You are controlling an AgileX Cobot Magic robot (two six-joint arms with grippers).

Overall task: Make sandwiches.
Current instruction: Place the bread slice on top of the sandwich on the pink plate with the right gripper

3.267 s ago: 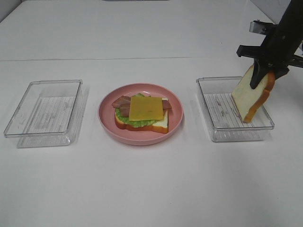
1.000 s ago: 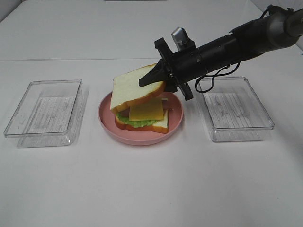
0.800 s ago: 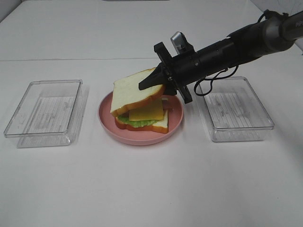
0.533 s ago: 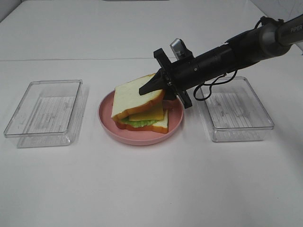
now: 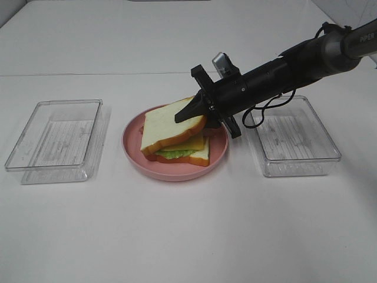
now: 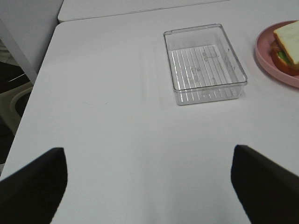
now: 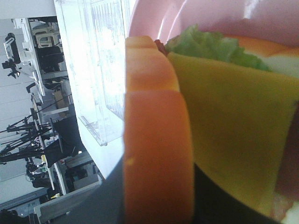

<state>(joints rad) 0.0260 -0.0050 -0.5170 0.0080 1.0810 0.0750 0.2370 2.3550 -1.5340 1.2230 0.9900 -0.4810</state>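
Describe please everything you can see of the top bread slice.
The top bread slice is a square white slice with an orange-brown crust. It is tilted: its left side rests on the yellow cheese of the stack on the pink plate, while its right edge is raised, pinched in the right gripper. It looks like a toy.

Table: we see a broad white table (image 5: 177, 236) filling the high view, a seam crossing its far part.
Light: even and bright, with soft shadows.
Beyond the edge: dark floor and a pale chair-like frame (image 6: 11, 100).
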